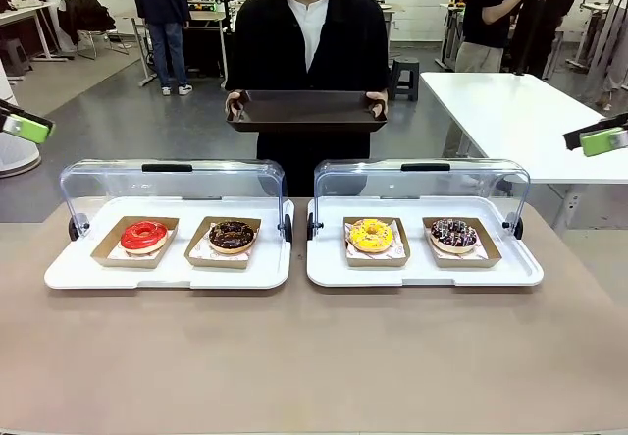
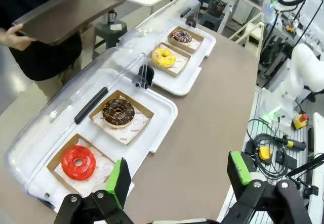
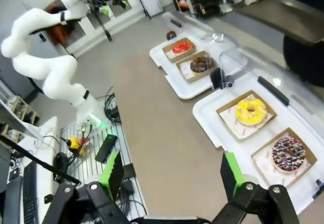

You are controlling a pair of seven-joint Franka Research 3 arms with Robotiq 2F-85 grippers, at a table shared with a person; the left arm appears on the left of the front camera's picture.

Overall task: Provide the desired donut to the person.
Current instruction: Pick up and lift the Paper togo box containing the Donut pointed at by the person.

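The left jaws and the right jaws stood spread and empty, raised at the sides of the counter [image 1: 314, 356]. The person [image 1: 306, 52] held out a dark serving tray [image 1: 306, 111]. It seemed best to await a choice, then pinch that donut's cardboard boat [image 1: 110, 248] by its rim. The left white tray [image 1: 167, 276] held a red donut [image 1: 144, 236] and a chocolate donut [image 1: 232, 235], the right white tray [image 1: 422, 278] a yellow donut [image 1: 371, 235] and a sprinkled donut [image 1: 453, 233].

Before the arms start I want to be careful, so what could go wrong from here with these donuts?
Wrong pick: the person holds the dark tray with both hands and points at none of the four donuts. The raised lids stand between the donuts and that tray, so a carried donut could clip one.
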